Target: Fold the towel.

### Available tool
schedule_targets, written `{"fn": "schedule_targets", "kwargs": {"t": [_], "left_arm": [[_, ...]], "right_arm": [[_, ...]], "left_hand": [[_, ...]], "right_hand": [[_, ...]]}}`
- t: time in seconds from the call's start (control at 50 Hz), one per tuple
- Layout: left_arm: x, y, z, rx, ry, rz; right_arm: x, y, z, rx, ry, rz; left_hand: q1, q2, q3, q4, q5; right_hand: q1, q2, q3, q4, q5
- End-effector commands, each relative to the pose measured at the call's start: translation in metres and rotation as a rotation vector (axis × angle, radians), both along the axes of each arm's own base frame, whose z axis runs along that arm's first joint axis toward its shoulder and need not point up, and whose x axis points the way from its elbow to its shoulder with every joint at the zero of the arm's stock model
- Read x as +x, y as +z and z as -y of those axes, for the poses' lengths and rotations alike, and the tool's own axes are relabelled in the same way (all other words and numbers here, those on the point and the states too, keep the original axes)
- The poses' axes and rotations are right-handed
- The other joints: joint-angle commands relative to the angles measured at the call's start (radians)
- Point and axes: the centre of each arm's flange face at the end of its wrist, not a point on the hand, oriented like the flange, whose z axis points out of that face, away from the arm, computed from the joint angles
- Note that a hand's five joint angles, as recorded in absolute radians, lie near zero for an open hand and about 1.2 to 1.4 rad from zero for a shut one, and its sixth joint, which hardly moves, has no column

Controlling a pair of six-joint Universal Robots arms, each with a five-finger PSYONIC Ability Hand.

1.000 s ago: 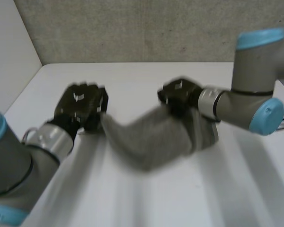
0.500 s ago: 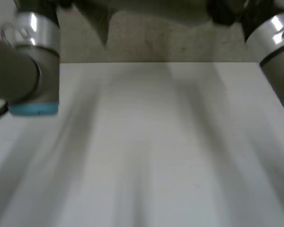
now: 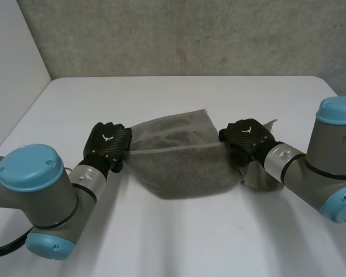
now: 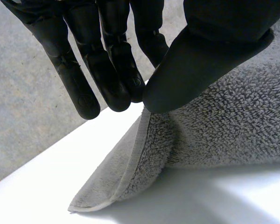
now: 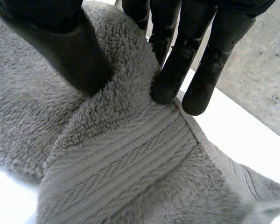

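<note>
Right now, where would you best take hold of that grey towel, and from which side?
By its hemmed edge, at the two ends, each from its outer side. The grey towel sags between them onto the table, so its middle is loose bulk. The left hand and right hand pinch it there.

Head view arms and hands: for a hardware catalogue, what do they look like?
The left arm and right arm are grey cylinders with light-blue caps and silver wrist rings. The left hand and right hand are black, each back bearing a white mark.
</note>
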Motion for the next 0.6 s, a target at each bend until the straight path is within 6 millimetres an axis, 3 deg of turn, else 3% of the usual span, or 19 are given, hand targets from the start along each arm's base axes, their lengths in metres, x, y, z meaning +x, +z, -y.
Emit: {"fn": "schedule_targets", "kwargs": {"t": [0.02,0.12,0.38,0.42,0.54,0.6], "left_arm": [[0.0,0.019,-0.003,-0.047,-0.002,-0.016],[0.002,0.024,-0.008,-0.054,-0.005,-0.021],[0.008,0.027,-0.019,-0.049,-0.003,-0.019],[0.008,0.027,-0.02,-0.047,-0.003,-0.018],[0.008,0.025,-0.021,-0.043,-0.006,-0.016],[0.008,0.025,-0.022,-0.041,-0.008,-0.015]], "right_arm": [[-0.008,0.016,-0.016,0.001,-0.012,0.002],[-0.02,0.013,-0.014,0.021,-0.048,-0.003],[-0.075,0.027,0.023,0.12,-0.225,0.119],[-0.077,0.03,0.026,0.128,-0.221,0.146],[-0.079,0.032,0.034,0.159,-0.189,0.21],[-0.079,0.027,0.036,0.17,-0.18,0.206]], "left_hand": [[0.228,0.179,0.18,0.178,0.189],[0.228,0.179,0.18,0.178,0.189],[0.228,0.179,0.18,0.178,0.189],[0.228,0.179,0.18,0.178,0.189],[0.228,0.179,0.18,0.178,0.189],[0.228,0.179,0.18,0.178,0.189]], "right_hand": [[-0.471,-0.468,-0.482,-0.479,-0.464],[-0.642,-0.639,-0.653,-0.65,-0.635],[-0.584,-0.581,-0.595,-0.592,-0.576],[-0.537,-0.534,-0.548,-0.545,-0.529],[-0.05,-0.048,-0.062,-0.058,-0.043],[-0.046,-0.043,-0.057,-0.054,-0.039]]}}
